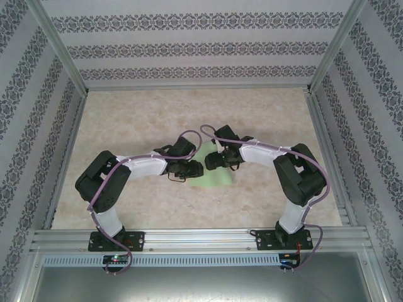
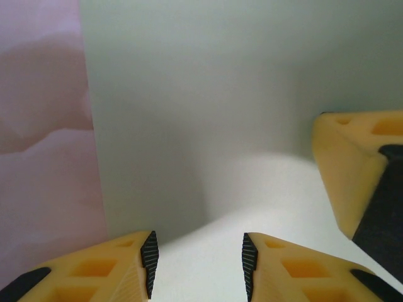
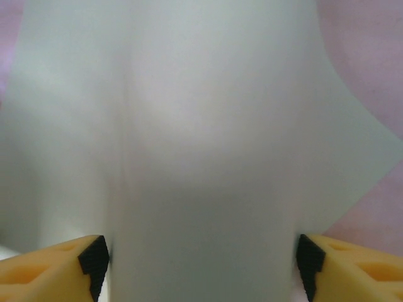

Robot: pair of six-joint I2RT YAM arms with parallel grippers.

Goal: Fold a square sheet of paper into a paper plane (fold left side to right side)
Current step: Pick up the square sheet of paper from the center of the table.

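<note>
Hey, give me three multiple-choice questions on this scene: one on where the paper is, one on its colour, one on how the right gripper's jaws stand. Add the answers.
1. Where does the sheet of paper lie?
A. In the middle of the table
B. In the far left corner
C. On the near metal rail

2. What colour is it?
A. Red
B. Pale mint green
C. Black

3. How do the jaws of the right gripper stand?
A. Shut tight
B. Clamped on a pen
C. Wide apart

Answers:
1 A, the top view shows it mid-table.
2 B, the top view shows pale green.
3 C, the right wrist view shows its fingers far apart.
</note>
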